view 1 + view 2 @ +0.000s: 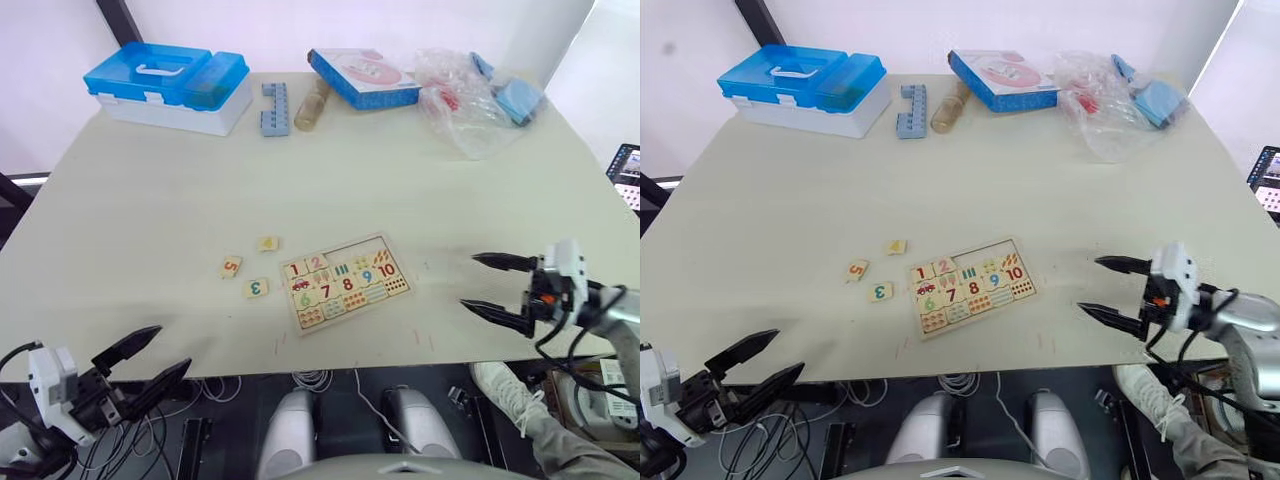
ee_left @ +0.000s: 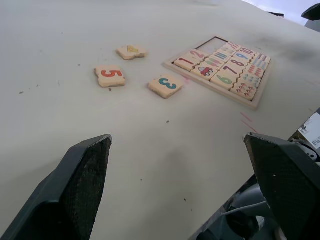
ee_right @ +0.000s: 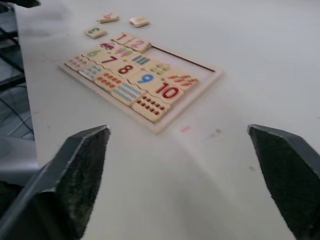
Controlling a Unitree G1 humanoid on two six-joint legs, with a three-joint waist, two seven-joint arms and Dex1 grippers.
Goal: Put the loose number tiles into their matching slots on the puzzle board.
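Observation:
The pale wooden puzzle board [image 1: 345, 283] lies flat near the table's front edge, a little right of centre. Tiles 1 and 2 sit in its top row, and the rest of that row shows empty slots [image 1: 357, 251]. Three loose number tiles lie just left of the board: a red 5 [image 1: 231, 267], a green 3 [image 1: 256, 288] and a yellow 4 [image 1: 268, 243]. My left gripper [image 1: 170, 348] hangs open just over the table's front-left edge, holding nothing. To the right of the board, my right gripper [image 1: 469, 281] is open over the table's front edge and empty.
Along the far edge stand a blue-lidded white case [image 1: 170, 85], a blue toothed block [image 1: 275, 108], a wooden cylinder [image 1: 312, 103], a blue-edged box with a pink picture [image 1: 362, 77] and a clear plastic bag [image 1: 465, 100] with blue items.

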